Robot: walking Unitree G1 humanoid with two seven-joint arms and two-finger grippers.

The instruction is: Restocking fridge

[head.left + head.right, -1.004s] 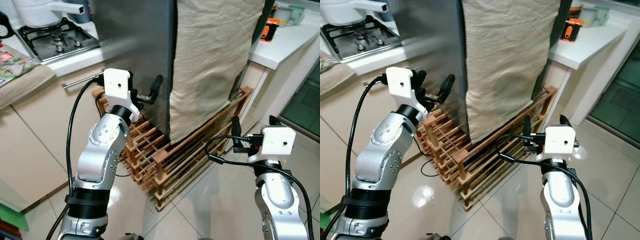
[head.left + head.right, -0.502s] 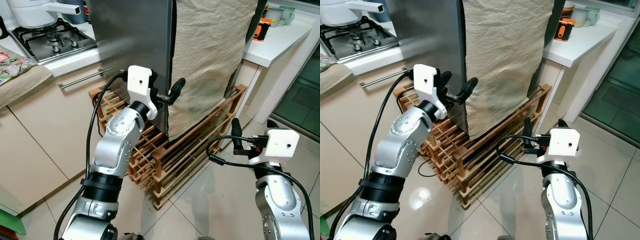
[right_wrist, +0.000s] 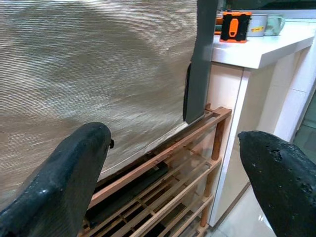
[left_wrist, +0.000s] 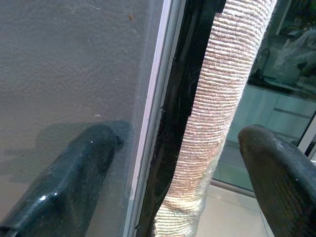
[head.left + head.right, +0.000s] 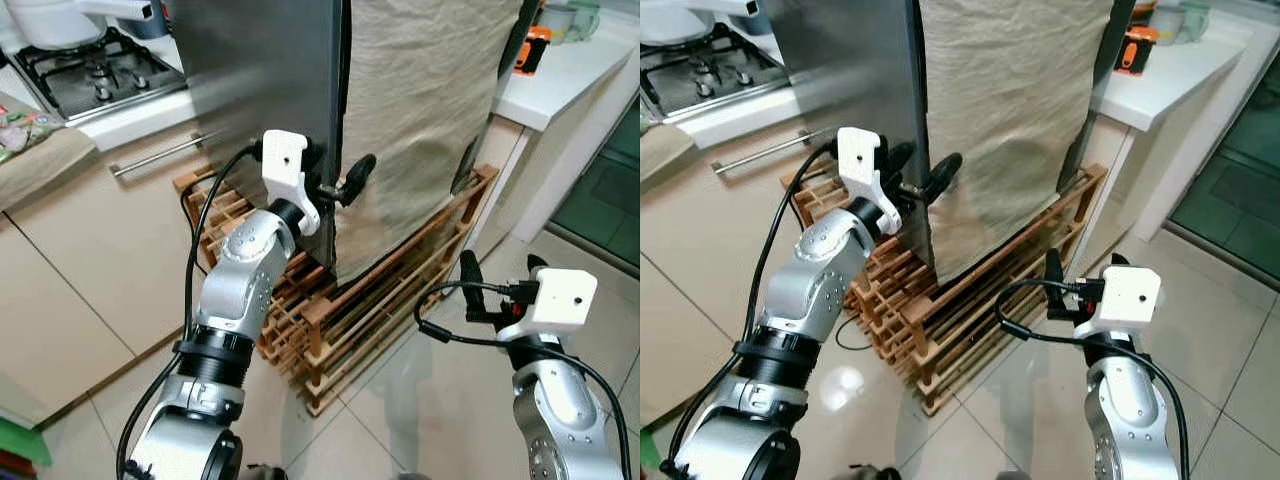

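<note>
One open left hand (image 5: 338, 186) astride the fridge (image 5: 265, 90) edge beside cloth (image 5: 425, 110).

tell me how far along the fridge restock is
Early. Done: the left end effector has reached the fridge door, fingers open astride its edge beside the beige cloth. In hand: nothing; the right end effector hangs open and empty. Left: opening the door and all the stocking.
</note>
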